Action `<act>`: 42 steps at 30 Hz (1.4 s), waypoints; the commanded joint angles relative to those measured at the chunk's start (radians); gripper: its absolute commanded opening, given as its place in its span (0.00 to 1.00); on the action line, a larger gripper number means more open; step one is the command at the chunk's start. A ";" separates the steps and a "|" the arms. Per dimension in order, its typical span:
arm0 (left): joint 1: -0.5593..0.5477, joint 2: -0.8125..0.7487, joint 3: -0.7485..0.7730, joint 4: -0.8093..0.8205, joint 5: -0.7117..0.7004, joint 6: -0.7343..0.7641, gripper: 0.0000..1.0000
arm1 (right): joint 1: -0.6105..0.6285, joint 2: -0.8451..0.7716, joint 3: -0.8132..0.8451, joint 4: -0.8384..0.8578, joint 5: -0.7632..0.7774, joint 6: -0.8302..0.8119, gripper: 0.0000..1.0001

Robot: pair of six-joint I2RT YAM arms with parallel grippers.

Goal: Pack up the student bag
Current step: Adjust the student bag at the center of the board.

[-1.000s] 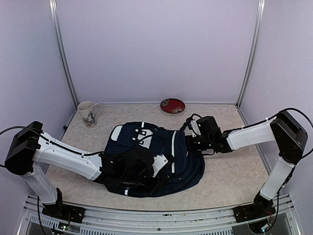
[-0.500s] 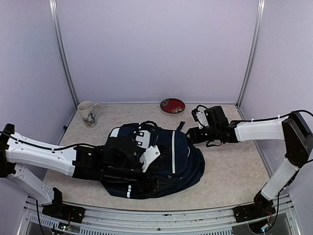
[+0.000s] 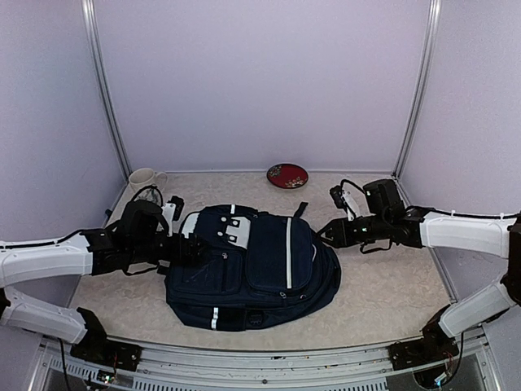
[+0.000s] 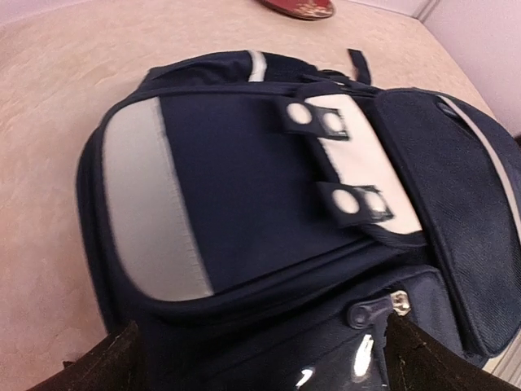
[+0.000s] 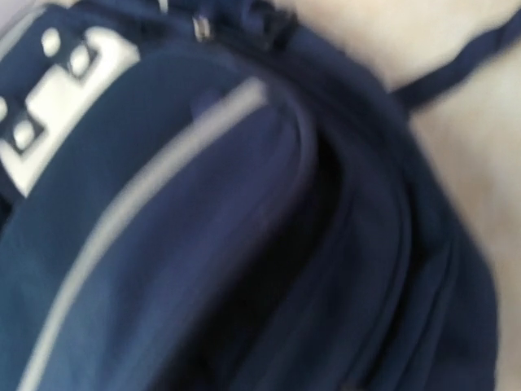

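Note:
The student bag (image 3: pixel 260 269) lies flat on its back mid-table, dark navy with a white top patch (image 3: pixel 238 234) and a thin white stripe (image 3: pixel 287 252). It fills the left wrist view (image 4: pixel 244 163) and the blurred right wrist view (image 5: pixel 203 244). My left gripper (image 3: pixel 189 247) is low at the bag's left top corner, open, its fingers wide apart over the fabric with nothing held (image 4: pixel 269 366). A zipper pull (image 4: pixel 370 309) lies just ahead of it. My right gripper (image 3: pixel 324 232) hovers at the bag's right upper edge; its fingers do not show in its own view.
A white mug (image 3: pixel 145 177) stands at the back left, partly behind my left arm. A red patterned dish (image 3: pixel 286 175) sits at the back wall. A black strap (image 3: pixel 300 209) trails from the bag's top. Enclosure walls and posts ring the table.
My left arm has drawn back off the bag to the left and its gripper has opened. My right arm has risen a little. The bag has settled flatter.

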 commanded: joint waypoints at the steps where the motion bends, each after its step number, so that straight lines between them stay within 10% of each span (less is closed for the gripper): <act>1: 0.076 0.011 -0.046 -0.025 -0.010 -0.081 0.99 | -0.009 0.005 -0.056 0.040 -0.072 0.072 0.37; 17: 0.075 0.037 -0.156 0.104 0.066 -0.106 0.90 | 0.098 0.250 -0.001 0.324 -0.273 0.211 0.00; 28: 0.008 0.084 -0.140 0.146 0.074 -0.094 0.83 | 0.157 0.352 0.093 0.322 -0.284 0.221 0.00; 42: 0.031 0.049 -0.129 0.098 0.031 -0.066 0.85 | 0.050 0.027 0.027 -0.098 0.058 0.049 0.22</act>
